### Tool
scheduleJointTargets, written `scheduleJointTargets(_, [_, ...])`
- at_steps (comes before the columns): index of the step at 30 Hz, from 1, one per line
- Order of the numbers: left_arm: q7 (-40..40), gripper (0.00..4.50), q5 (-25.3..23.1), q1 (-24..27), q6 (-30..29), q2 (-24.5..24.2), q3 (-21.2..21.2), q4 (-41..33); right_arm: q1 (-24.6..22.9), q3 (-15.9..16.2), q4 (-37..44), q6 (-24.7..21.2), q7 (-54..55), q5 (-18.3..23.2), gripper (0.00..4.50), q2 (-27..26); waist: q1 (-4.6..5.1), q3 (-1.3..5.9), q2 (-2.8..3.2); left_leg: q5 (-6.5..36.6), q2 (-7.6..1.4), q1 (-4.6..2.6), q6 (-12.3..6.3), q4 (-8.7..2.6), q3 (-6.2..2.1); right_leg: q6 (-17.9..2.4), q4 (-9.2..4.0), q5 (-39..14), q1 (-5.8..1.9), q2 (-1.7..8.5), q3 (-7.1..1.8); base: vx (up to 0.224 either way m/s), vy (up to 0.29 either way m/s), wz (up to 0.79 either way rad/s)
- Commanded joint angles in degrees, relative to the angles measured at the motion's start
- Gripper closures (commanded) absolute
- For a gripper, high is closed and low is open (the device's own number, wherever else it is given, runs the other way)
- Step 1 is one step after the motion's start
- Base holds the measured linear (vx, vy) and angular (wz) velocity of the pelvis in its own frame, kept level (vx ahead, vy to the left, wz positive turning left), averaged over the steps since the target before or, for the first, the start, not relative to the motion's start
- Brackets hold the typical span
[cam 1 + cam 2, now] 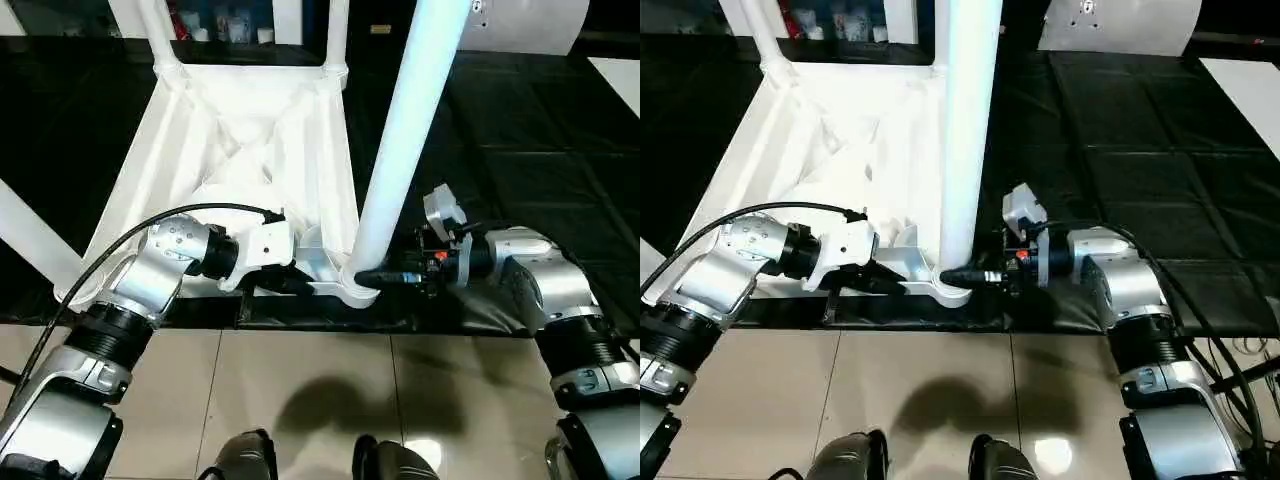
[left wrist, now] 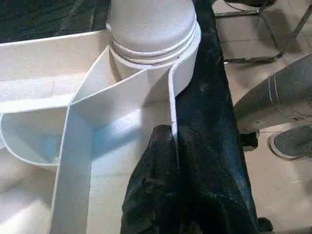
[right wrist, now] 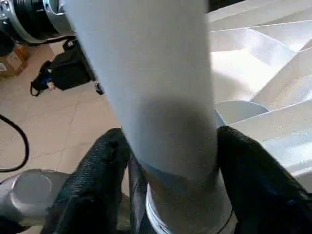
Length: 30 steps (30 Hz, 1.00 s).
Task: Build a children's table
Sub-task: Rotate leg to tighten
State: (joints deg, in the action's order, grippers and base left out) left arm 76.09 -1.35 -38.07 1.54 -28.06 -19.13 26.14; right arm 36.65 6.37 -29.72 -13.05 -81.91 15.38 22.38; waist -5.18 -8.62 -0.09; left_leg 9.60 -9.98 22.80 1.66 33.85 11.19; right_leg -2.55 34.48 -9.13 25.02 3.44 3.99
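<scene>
The white table top (image 1: 240,150) lay upside down on a black mat (image 1: 520,130), filling the upper left and centre of the head views, its ribbed underside facing up and its near edge just above the tiled floor (image 1: 300,390) at the bottom of the frame. Two legs (image 1: 160,30) stood in the far corner sockets at the top of the frame, and another leg (image 1: 25,235) crossed the left edge. The nearest leg (image 1: 405,130) rose from the near right corner socket (image 1: 355,285), just right of centre, tilting toward the upper right in the left eye view.

The left claw (image 1: 290,283) reached in from the left at mid-height, its black fingers (image 2: 156,195) pressed together over the thin white rim of the top beside that socket, so it held the table top's edge. The right claw (image 1: 965,277) came in from the right at the same height. In its wrist view one black finger (image 3: 97,175) sat on each side of the leg's base, right against the tube just above the socket, the jaws standing about as wide as the leg.
</scene>
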Motion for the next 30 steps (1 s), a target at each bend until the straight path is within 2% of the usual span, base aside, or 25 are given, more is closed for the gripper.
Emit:
scheduleJointTargets(1, [1.6,4.50,-0.2,0.0,1.8,0.2,-2.0,-1.0,0.6,0.6,-0.3,0.0,-1.7,0.3,1.98,0.3,0.32,5.02,-0.13,4.9,-3.74,-1.58,-7.40,-3.34,-1.35,-15.0,-3.05,-7.3,-3.81,5.24,-3.30,0.000,0.000,0.00])
scheduleJointTargets(5, [1.6,4.50,-0.4,-0.2,2.1,0.2,-1.9,-0.5,0.8,1.2,-0.9,0.1,-2.7,0.2,2.30,0.5,0.31,4.89,-0.14,5.7,-3.78,-1.63,-6.91,-3.46,-1.39,-14.7,-3.21,-8.7,-3.76,5.25,-3.29,0.000,0.000,0.00])
scheduleJointTargets(10, [0.4,4.50,-1.1,-0.4,1.8,0.2,-1.7,0.2,0.5,1.5,-0.4,-0.5,-2.7,0.4,2.42,0.4,0.35,4.84,-0.24,5.9,-3.76,-1.61,-6.73,-3.47,-1.36,-14.5,-3.27,-9.3,-3.74,5.29,-3.35,0.000,0.000,0.00])
scheduleJointTargets(13, [-2.4,4.50,-2.0,-0.9,-1.6,1.1,-1.2,0.6,0.0,0.4,1.5,-2.0,0.8,1.0,2.46,-0.9,0.40,4.69,-0.12,6.1,-3.75,-1.60,-6.61,-3.53,-1.35,-14.4,-3.34,-9.5,-3.66,5.24,-3.35,0.000,0.000,0.00])
scheduleJointTargets(16, [-6.7,4.50,-1.7,-2.1,-5.6,3.6,0.2,1.1,-0.6,-0.1,3.2,-2.9,10.2,-1.3,2.47,-3.4,0.57,4.42,-0.12,8.3,-3.69,-1.77,-5.08,-3.78,-1.46,-13.5,-3.96,-13.8,-3.52,5.35,-3.36,0.000,0.000,0.00])
scheduleJointTargets(17, [-8.5,4.50,-1.9,-2.6,-6.7,4.6,0.7,1.2,-1.0,-0.3,4.0,-3.3,14.1,-2.3,2.48,-4.6,0.88,4.18,-0.17,9.7,-3.51,-1.66,-3.61,-3.98,-1.59,-12.0,-4.37,-17.7,-3.54,5.44,-3.38,0.000,0.000,0.00])
scheduleJointTargets(18, [-10.0,4.50,-1.8,-3.0,-8.0,5.5,1.0,1.3,-1.3,-0.6,4.7,-4.1,17.0,-2.7,2.49,-5.8,0.88,4.18,-0.17,9.7,-3.51,-1.66,-3.61,-3.98,-1.59,-12.0,-4.37,-17.7,-3.54,5.44,-3.38,0.000,0.000,0.00])
scheduleJointTargets(19, [-13.2,4.50,-1.7,-3.9,-10.8,7.5,1.9,1.6,-2.0,-1.4,6.2,-5.9,23.1,-3.4,2.49,-8.4,1.15,4.06,-0.20,10.1,-3.50,-1.75,-2.85,-4.15,-1.67,-11.4,-4.63,-19.4,-3.45,5.48,-3.47,0.000,0.000,0.00])
scheduleJointTargets(21, [-16.3,4.50,-1.9,-4.7,-12.8,9.3,2.5,2.0,-2.5,-1.9,7.2,-7.0,28.1,-4.4,2.52,-10.5,1.98,4.01,-0.35,10.9,-3.19,-1.49,-1.66,-4.30,-1.89,-10.2,-4.84,-21.7,-3.58,5.43,-3.32,0.000,0.000,0.00])
scheduleJointTargets(23, [-22.9,4.50,-1.8,-6.3,-17.1,13.6,4.0,2.6,-3.3,-3.1,9.2,-9.5,40.0,-6.6,2.53,-16.1,2.50,4.04,-0.34,10.8,-3.07,-1.51,-1.53,-4.25,-1.86,-10.1,-4.99,-21.5,-3.47,5.45,-3.40,0.000,0.000,0.00])
scheduleJointTargets(24, [-24.4,4.50,-1.8,-6.6,-17.9,14.5,4.5,2.7,-3.4,-3.5,9.5,-10.0,42.4,-6.8,2.53,-17.2,2.65,4.02,-0.19,10.8,-3.05,-1.48,-1.42,-4.30,-1.98,-10.2,-4.87,-21.3,-3.48,5.42,-3.35,0.000,0.000,0.00])
scheduleJointTargets(26, [-26.4,4.50,-1.7,-7.0,-18.8,15.9,5.0,2.8,-3.1,-4.1,9.6,-11.0,46.1,-7.1,2.54,-19.2,3.18,4.11,-0.29,10.5,-2.73,-1.37,-1.97,-4.19,-1.85,-9.9,-5.16,-20.6,-3.58,5.37,-3.35,0.000,0.000,0.00])
scheduleJointTargets(28, [-31.1,4.50,-2.2,-7.7,-20.0,18.4,5.9,3.2,-2.2,-5.3,9.2,-12.1,52.4,-7.5,2.54,-22.6,3.25,4.14,0.02,9.3,-2.73,-1.39,-2.90,-4.15,-1.73,-10.2,-5.02,-18.0,-3.57,5.17,-3.44,0.000,0.000,0.00])
scheduleJointTargets(30, [-34.2,4.50,-2.5,-8.1,-21.0,20.3,6.7,3.4,-1.4,-6.5,8.7,-12.7,57.1,-7.7,2.54,-25.2,3.39,4.32,-0.04,8.3,-2.71,-1.41,-3.29,-4.12,-1.68,-10.9,-4.88,-15.3,-3.62,5.03,-3.37,0.000,0.000,0.00])
